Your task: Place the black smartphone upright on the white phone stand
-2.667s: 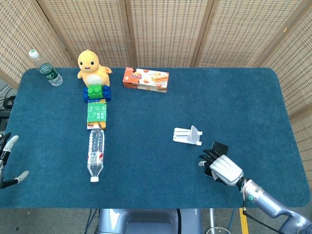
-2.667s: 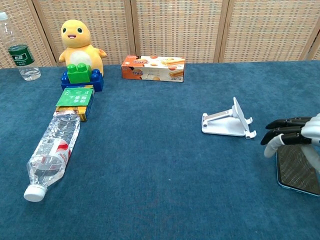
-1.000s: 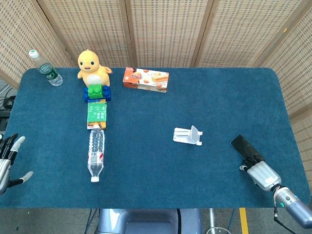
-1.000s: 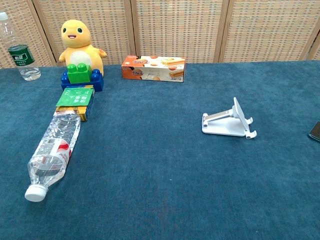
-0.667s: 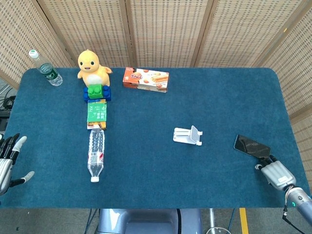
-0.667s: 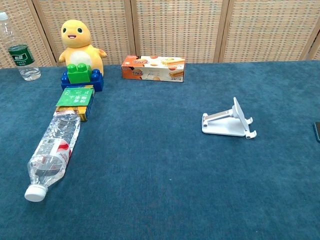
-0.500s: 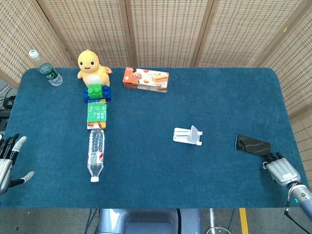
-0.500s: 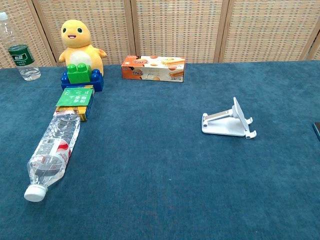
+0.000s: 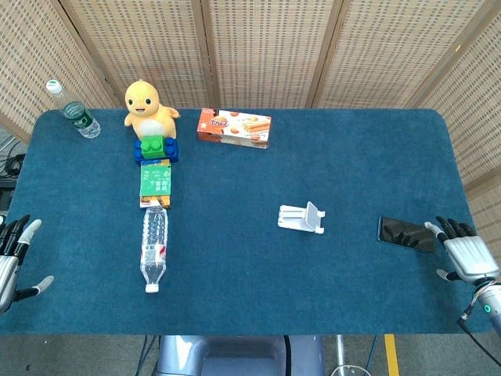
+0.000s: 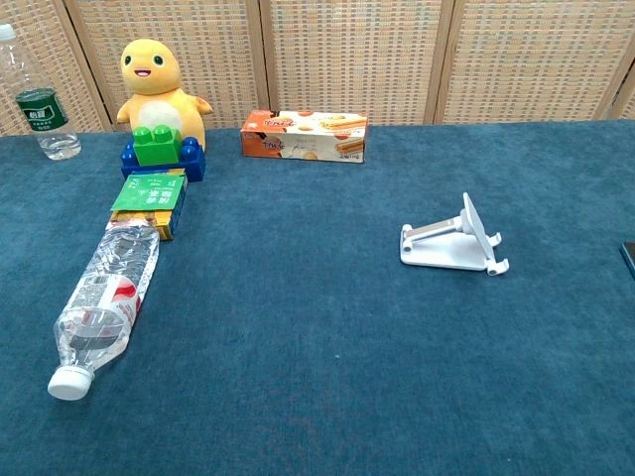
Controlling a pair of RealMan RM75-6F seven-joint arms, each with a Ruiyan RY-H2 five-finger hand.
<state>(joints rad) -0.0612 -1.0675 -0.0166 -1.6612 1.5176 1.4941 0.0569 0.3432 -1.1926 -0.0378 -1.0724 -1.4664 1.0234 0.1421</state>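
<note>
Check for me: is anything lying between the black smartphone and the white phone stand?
Nothing visible. In the head view, only bare blue cloth lies between the black smartphone and the white phone stand. The right hand sits just right of the phone, fingers spread.

Open cloth between stand (image 9: 301, 217) and smartphone (image 9: 405, 233)

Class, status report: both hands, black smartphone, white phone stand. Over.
Left hand open, idle. Right hand open beside black smartphone, lying flat. White phone stand empty, path clear.
</note>
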